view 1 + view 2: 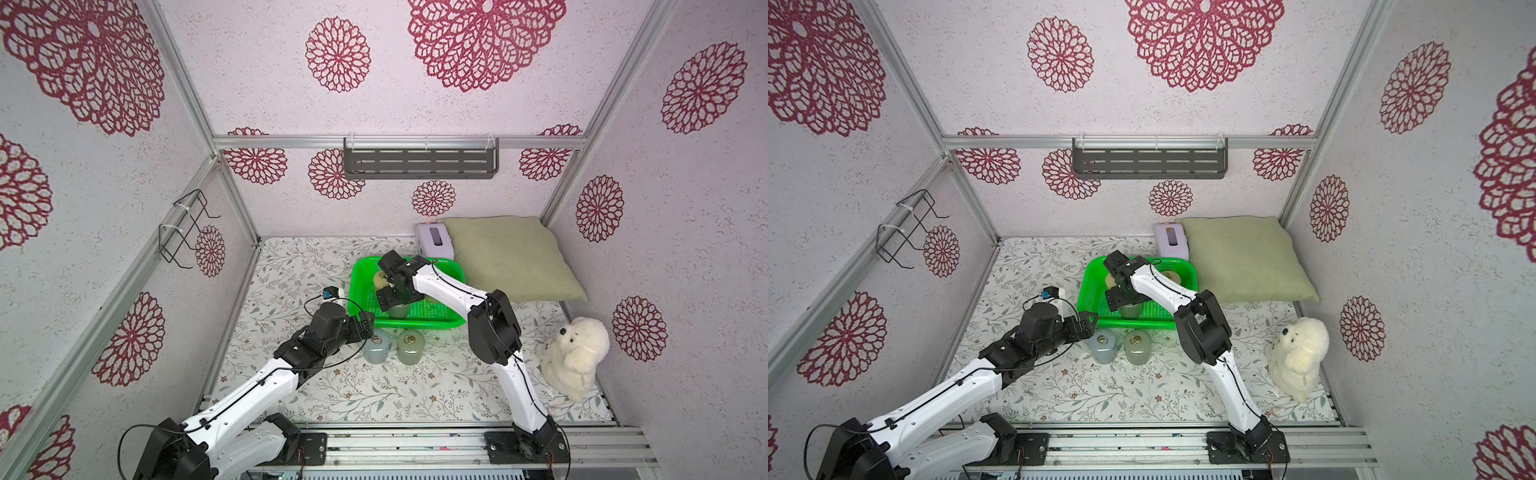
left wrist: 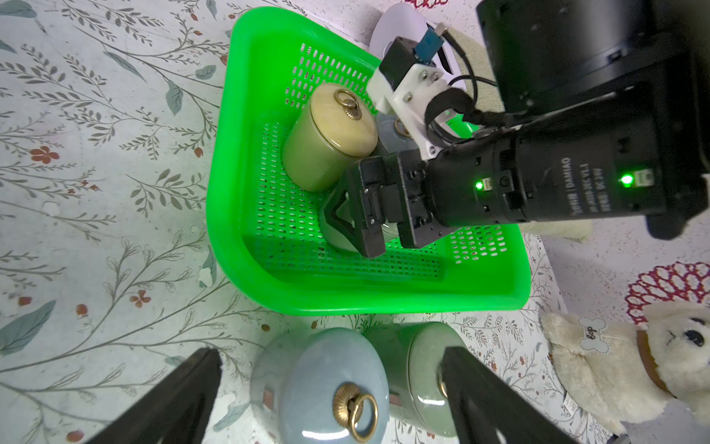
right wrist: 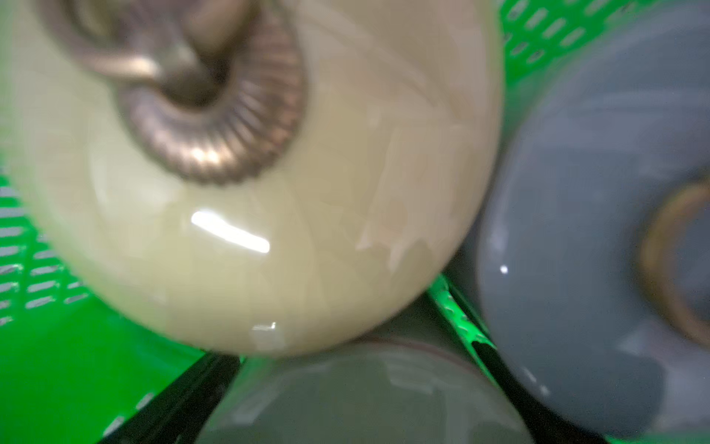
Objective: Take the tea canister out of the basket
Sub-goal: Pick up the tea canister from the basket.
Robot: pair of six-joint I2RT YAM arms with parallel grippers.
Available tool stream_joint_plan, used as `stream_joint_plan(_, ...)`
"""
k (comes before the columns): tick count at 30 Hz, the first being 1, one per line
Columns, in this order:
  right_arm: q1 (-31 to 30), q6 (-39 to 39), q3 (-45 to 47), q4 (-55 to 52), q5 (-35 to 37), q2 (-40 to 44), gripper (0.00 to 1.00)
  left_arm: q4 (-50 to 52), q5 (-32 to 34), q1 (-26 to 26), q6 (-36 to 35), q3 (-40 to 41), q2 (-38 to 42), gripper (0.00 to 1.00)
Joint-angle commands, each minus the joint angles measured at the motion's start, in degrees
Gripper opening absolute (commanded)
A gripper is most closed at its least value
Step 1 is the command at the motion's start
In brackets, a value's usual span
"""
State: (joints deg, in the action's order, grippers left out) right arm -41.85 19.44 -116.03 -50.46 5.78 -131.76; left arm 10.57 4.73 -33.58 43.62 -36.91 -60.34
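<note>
A soft sage-green square pillow (image 1: 511, 257) lies in the far right corner of the leafy, flowery worktop (image 1: 291, 266). A small lilac plastic box (image 1: 434, 241) sits just beside it. A fluffy white toy dog (image 1: 575, 357) sits by the right wall. A dark grey slotted shelf (image 1: 420, 163) and a black wire rack (image 1: 187, 228) hang on the walls.

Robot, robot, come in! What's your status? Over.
Left tool open, empty. Right tool straddling grey-green canister in basket; grip unclear. Cream canister, grey canister close beside.
</note>
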Motion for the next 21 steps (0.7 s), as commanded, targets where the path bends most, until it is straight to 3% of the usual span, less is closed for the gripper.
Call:
stream_joint_plan(1,0.5,-0.9,-1.8,-1.3,0.3,-0.3,0.98,-2.1,-1.6,0.3,0.1,0.6,0.7,0.97)
stream_joint_plan(16,0.5,-1.2,-1.7,-1.0,0.0,-0.9,0.88,-3.6,-3.7,0.2,0.2,1.1,1.0,0.97)
stream_joint_plan(21,0.5,-1.2,-1.6,-1.0,0.2,-0.3,0.78,-3.5,-3.4,0.3,0.2,1.2,1.2,0.97)
